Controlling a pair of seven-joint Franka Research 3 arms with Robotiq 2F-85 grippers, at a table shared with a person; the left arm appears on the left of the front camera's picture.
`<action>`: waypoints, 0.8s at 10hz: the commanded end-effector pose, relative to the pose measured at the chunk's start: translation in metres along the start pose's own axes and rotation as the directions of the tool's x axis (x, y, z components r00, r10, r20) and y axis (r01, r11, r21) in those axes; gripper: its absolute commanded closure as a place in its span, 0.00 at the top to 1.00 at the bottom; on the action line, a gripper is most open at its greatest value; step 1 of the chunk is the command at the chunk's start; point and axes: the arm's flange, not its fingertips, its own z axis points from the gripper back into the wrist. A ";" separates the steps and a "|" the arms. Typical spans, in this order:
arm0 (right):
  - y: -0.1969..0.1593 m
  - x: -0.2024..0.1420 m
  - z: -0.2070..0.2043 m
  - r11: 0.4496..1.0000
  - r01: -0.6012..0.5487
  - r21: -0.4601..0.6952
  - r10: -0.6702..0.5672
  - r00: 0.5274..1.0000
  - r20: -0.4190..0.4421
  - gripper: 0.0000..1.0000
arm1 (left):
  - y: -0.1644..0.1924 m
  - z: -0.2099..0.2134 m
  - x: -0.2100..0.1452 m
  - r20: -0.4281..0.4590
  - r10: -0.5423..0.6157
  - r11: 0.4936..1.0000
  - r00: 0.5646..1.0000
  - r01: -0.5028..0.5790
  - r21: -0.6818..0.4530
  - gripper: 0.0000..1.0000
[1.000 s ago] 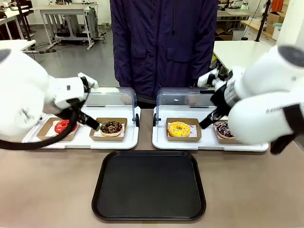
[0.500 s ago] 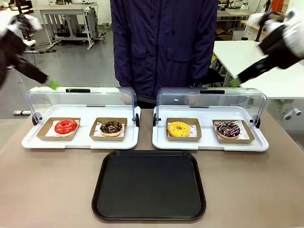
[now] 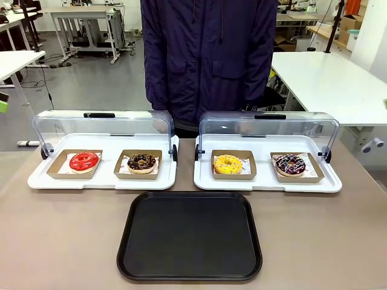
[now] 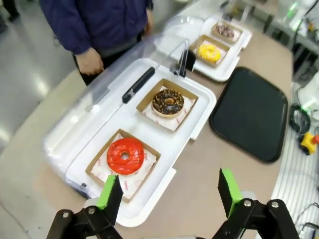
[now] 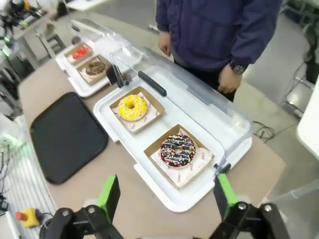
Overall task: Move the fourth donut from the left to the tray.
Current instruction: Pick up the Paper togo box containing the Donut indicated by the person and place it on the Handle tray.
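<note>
The fourth donut (image 3: pixel 290 164) sits in its box (image 3: pixel 314 177), far right. The tray (image 3: pixel 190 235) lies near, in the middle. The left gripper (image 4: pixel 169 185) and right gripper (image 5: pixel 166 188) are wide open, holding nothing.

The person (image 3: pixel 208 54) is wearing a dark navy jacket (image 3: pixel 181 72) w/ a centre zip, thin drawcords hanging at the collar & chest pocket seams. Long sleeves (image 5: pixel 249 35) are running down to the wrists. A dark wristwatch (image 5: pixel 239 68) is showing at one cuff. The left gripper (image 4: pixel 169 189) is showing blk linkage fingers w/ round silver pivot pins, each one ending in a bright grn pad (image 4: pixel 107 191). The right gripper (image 5: pixel 167 195) is looking the same: blk links, silver pins, grn pads (image 5: pixel 224 195).
</note>
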 end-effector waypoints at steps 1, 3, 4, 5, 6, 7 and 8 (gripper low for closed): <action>-0.020 -0.016 0.011 0.998 -0.039 0.041 0.037 0.997 0.061 1.00 | 0.019 0.008 -0.017 0.091 0.005 1.000 0.996 -0.002 -0.031 1.00; -0.023 -0.026 0.010 0.998 -0.054 0.045 0.051 0.996 0.075 1.00 | 0.028 0.016 -0.034 0.151 0.003 1.000 0.989 0.002 -0.031 1.00; -0.025 -0.025 0.011 0.998 -0.052 0.044 0.049 0.995 0.084 1.00 | 0.032 0.016 -0.035 0.176 0.016 0.999 0.984 -0.008 -0.044 1.00; -0.026 -0.024 0.011 0.997 -0.055 0.048 0.050 0.995 0.090 1.00 | 0.034 0.014 -0.039 0.193 0.011 0.999 0.981 -0.002 -0.049 1.00; -0.025 -0.024 0.011 0.997 -0.056 0.051 0.052 0.995 0.090 1.00 | 0.032 0.015 -0.041 0.189 0.018 0.999 0.982 -0.010 -0.044 1.00; -0.024 -0.023 0.010 0.997 -0.052 0.052 0.047 0.995 0.092 1.00 | 0.034 0.015 -0.039 0.180 0.036 0.999 0.983 -0.030 -0.038 1.00; -0.023 -0.023 0.009 0.996 -0.061 0.064 0.054 0.994 0.097 1.00 | 0.034 0.015 -0.038 0.154 0.068 0.998 0.986 -0.065 -0.027 1.00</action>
